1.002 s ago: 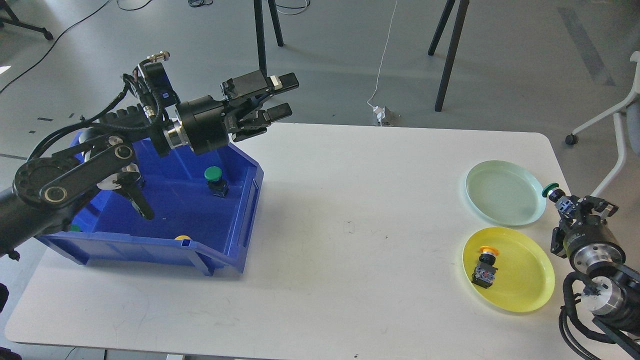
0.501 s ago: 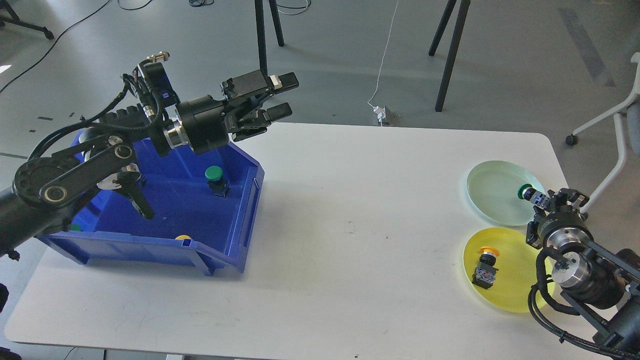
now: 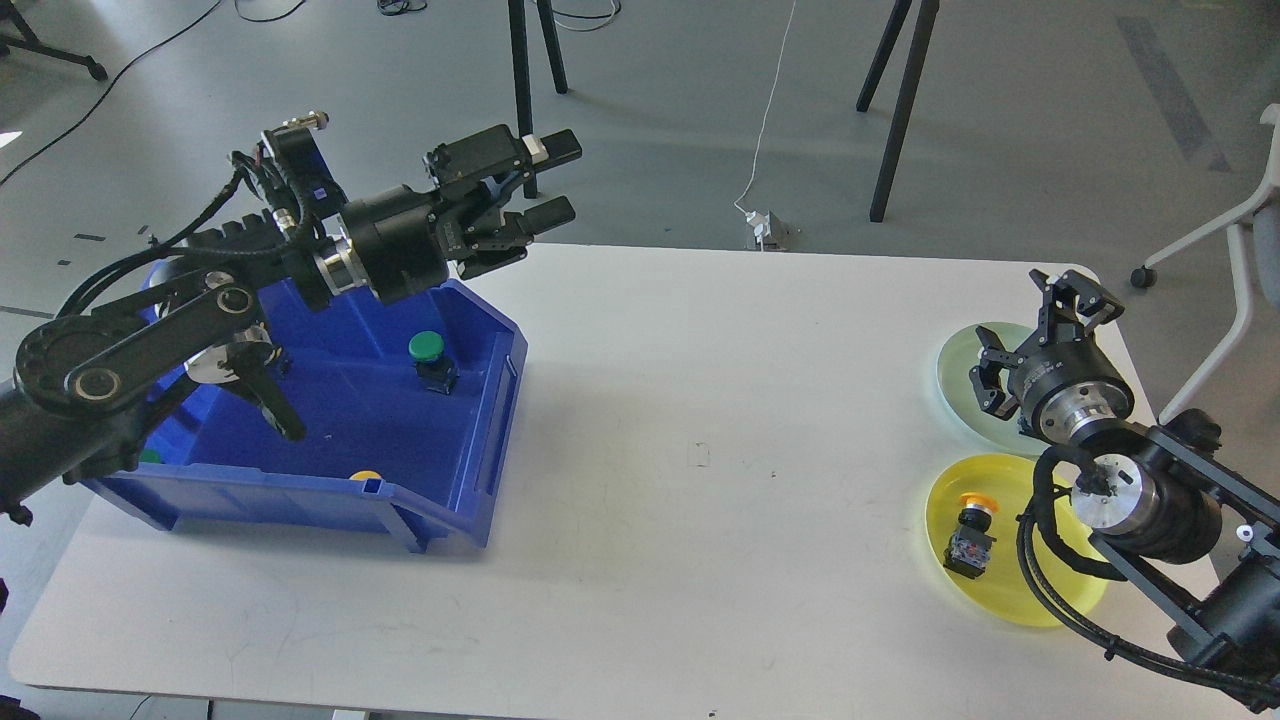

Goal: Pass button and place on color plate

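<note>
My right gripper [image 3: 1035, 335] hangs over the pale green plate [image 3: 957, 352], pointing down and away, with its open fingertips in view. The green button it carried is hidden. A yellow-capped button [image 3: 972, 530] lies on the yellow plate [image 3: 1000, 600], part of which my right arm covers. My left gripper [image 3: 553, 180] is open and empty, above the far right corner of the blue bin [image 3: 300, 492]. A green-capped button [image 3: 427, 350] stands in the bin, and a yellow cap [image 3: 365, 476] shows at its front wall.
The white table [image 3: 700, 450] stretches between the bin and the plates. Black stand legs [image 3: 520, 90] and a cable lie on the floor behind the table. A chair [image 3: 1250, 230] stands at the far right.
My right arm has swung left and up over the green plate, and the green button it held has gone out of sight. My left gripper has drawn back slightly to the left.
</note>
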